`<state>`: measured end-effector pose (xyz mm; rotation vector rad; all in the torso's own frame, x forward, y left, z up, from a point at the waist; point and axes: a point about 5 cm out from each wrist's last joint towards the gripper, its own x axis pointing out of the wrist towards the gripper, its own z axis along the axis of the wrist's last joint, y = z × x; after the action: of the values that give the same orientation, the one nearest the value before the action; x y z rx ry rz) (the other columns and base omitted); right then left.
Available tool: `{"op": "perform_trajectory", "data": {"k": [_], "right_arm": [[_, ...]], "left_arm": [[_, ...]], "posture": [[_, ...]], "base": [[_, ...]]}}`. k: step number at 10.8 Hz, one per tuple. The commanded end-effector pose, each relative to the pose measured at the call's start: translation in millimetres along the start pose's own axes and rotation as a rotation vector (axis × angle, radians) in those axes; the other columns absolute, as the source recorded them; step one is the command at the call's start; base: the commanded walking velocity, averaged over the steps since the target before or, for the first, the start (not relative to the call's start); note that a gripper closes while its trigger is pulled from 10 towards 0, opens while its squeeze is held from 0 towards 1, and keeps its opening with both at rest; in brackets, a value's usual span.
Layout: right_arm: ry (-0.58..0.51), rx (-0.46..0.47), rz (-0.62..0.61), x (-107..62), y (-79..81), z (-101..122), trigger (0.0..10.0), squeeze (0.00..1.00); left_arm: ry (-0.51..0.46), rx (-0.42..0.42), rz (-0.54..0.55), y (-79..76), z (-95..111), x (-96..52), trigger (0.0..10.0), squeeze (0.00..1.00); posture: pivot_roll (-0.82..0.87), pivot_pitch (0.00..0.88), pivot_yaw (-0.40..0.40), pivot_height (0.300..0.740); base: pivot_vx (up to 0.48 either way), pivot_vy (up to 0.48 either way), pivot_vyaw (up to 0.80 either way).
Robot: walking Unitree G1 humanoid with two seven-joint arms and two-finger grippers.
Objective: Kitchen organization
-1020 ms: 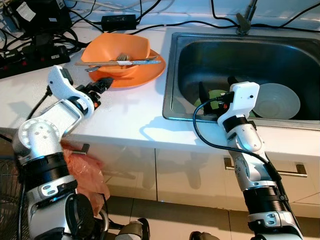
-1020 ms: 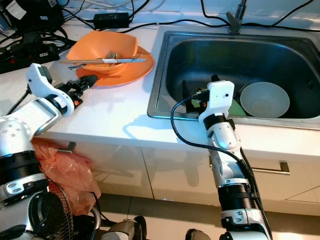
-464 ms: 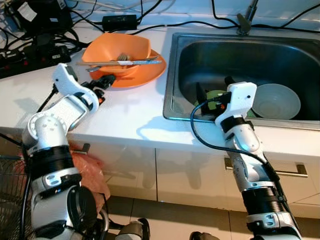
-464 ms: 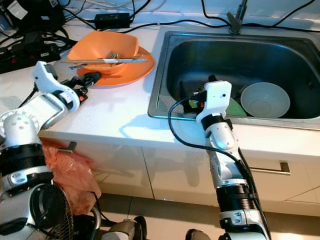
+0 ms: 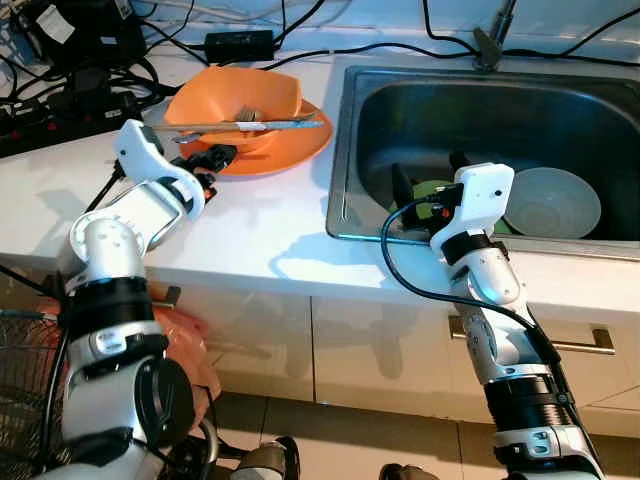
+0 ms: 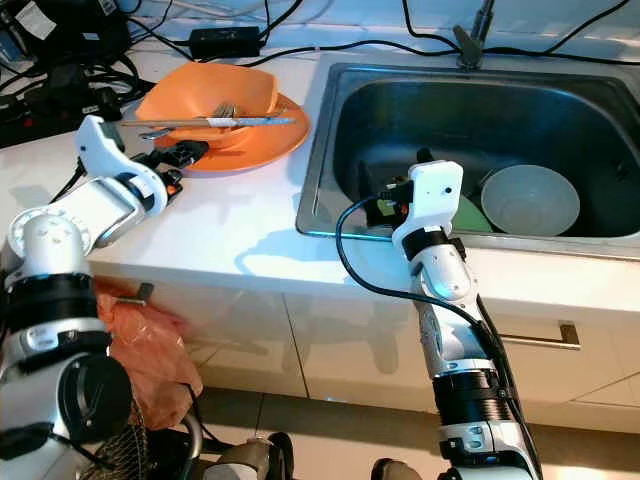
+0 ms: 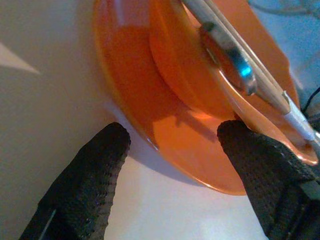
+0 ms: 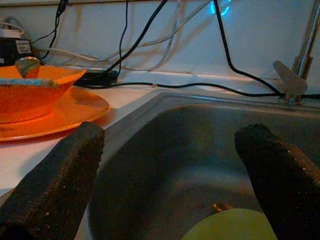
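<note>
Orange plate (image 5: pixel 290 145) sits on the white counter (image 5: pixel 250 230) left of the sink (image 5: pixel 345 130), an orange bowl (image 5: pixel 235 100) on it with chopsticks (image 5: pixel 200 126) and a fork (image 5: pixel 245 115) across the rim. Left gripper (image 5: pixel 218 157) is right at the plate's near-left edge, fingers (image 7: pixel 90 175) spread wide around the rim, not gripping. Right gripper (image 5: pixel 428 178) hangs over the sink's near side, fingers (image 8: pixel 60 175) wide apart, above a green plate (image 8: pixel 235 225) beside a white bowl (image 5: pixel 552 202).

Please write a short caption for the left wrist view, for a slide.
Open left gripper at the rim of the orange plate under an orange bowl.
</note>
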<state>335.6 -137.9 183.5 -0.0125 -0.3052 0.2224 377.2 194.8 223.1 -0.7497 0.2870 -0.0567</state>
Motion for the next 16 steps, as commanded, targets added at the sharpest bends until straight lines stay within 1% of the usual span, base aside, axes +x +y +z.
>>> {"op": "perform_trajectory", "data": {"k": [1, 3, 4, 6, 10, 14, 15, 16], "right_arm": [[0.014, 0.000, 0.002, -2.5, 0.1, -1.0, 10.0, 0.00], [0.014, 0.002, -0.001, -2.6, 0.2, -0.9, 10.0, 0.00], [0.015, 0.002, -0.004, -3.1, -0.5, -0.8, 10.0, 0.00], [0.017, 0.000, -0.008, -2.1, -1.6, -0.8, 10.0, 0.00], [0.019, 0.002, -0.007, -1.0, -1.0, -1.1, 10.0, 0.00], [0.022, 0.002, -0.008, -0.8, -1.0, -1.4, 10.0, 0.00], [0.023, 0.002, -0.007, -0.6, -0.7, -1.6, 10.0, 0.00], [0.023, 0.003, -0.006, -0.5, -0.8, -1.7, 10.0, 0.00]], "left_arm": [[0.027, 0.032, 0.031, 3.2, -4.7, 4.6, 10.0, 0.00], [0.026, 0.043, 0.028, 0.6, -5.1, 7.2, 9.8, 0.00], [0.026, 0.048, 0.032, 1.0, -4.9, 8.5, 0.5, 0.00], [0.021, 0.053, 0.035, 2.3, -3.7, 9.3, 0.0, 0.00], [0.015, 0.051, 0.039, 5.0, -3.4, 9.2, 0.0, 0.00], [0.030, 0.041, 0.040, 5.6, -9.9, 6.2, 0.0, 0.00], [0.035, 0.042, 0.040, 5.4, -12.0, 4.4, 1.8, 0.00], [0.037, 0.044, 0.048, 6.7, -13.0, 2.2, 10.0, 0.00]], "posture": [[0.03, 0.139, 0.065, 0.740], [0.03, 0.142, 0.066, 0.740], [0.03, 0.145, 0.068, 0.740], [0.03, 0.147, 0.068, 0.740], [0.04, 0.145, 0.068, 0.740], [0.04, 0.148, 0.066, 0.740], [0.05, 0.147, 0.065, 0.740], [0.05, 0.148, 0.065, 0.740]], "base": [[0.000, 0.000, 0.00], [0.000, 0.000, 0.00], [0.000, 0.000, 0.00], [0.000, 0.000, 0.00], [0.000, 0.000, 0.00], [0.000, 0.000, 0.00], [0.000, 0.000, 0.00], [0.000, 0.000, 0.00]]}}
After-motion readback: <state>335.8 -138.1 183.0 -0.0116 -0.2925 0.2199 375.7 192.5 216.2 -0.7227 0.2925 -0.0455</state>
